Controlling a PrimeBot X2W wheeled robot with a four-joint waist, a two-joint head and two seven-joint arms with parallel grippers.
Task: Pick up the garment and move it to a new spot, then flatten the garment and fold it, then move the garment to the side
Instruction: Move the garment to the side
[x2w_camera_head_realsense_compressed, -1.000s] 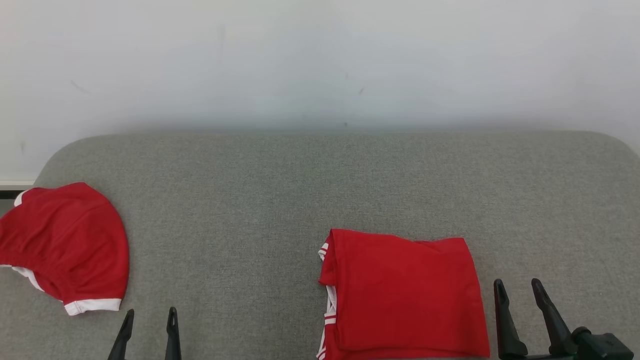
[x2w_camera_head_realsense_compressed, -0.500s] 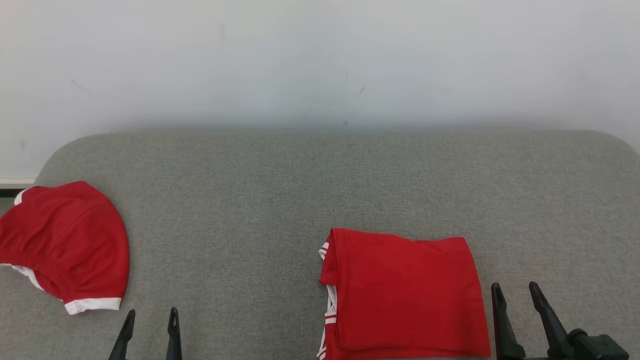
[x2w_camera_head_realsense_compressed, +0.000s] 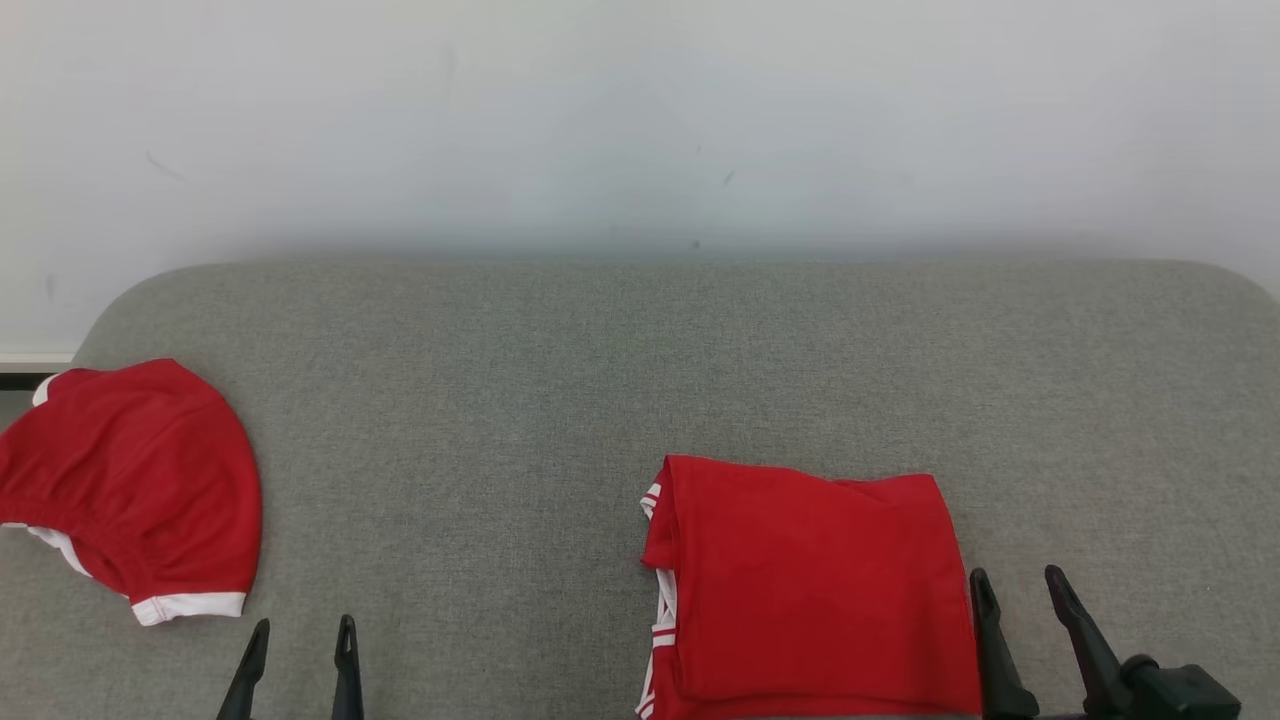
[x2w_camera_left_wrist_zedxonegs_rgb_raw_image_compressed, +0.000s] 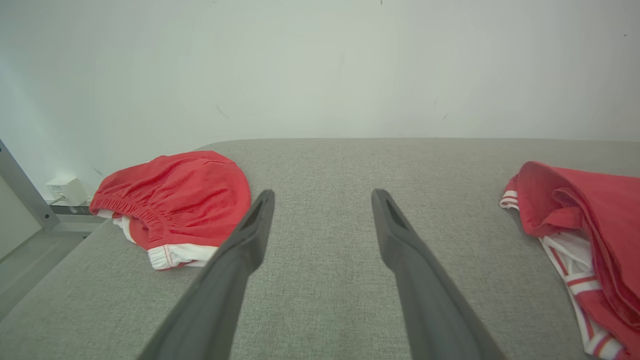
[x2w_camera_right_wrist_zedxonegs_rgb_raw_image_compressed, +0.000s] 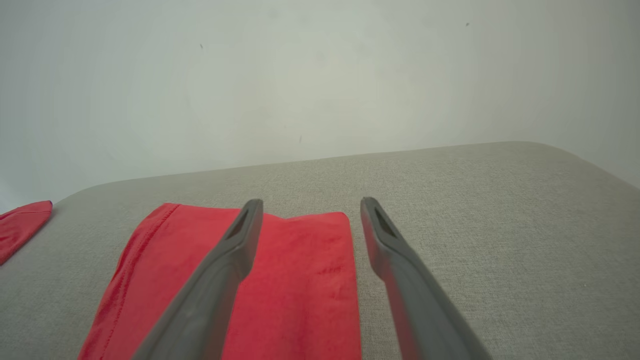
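The right end effector (x2w_camera_head_realsense_compressed: 1014, 577) has edged left toward the garment (x2w_camera_head_realsense_compressed: 810, 580); it and the left end effector (x2w_camera_head_realsense_compressed: 304, 624) stand apart. The garment's striped edge faces left, and its near end is cropped.

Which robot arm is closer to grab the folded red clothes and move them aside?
Right, probably. The right end effector, open, sits just beside the folded red garment; the left end effector is farther off, nearer the crumpled red garment.

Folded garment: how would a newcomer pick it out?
On the grey padded surface, look front, right of centre, beside the right gripper. The folded garment is a flat red rectangle; the other garment, far left, is a rounded heap.
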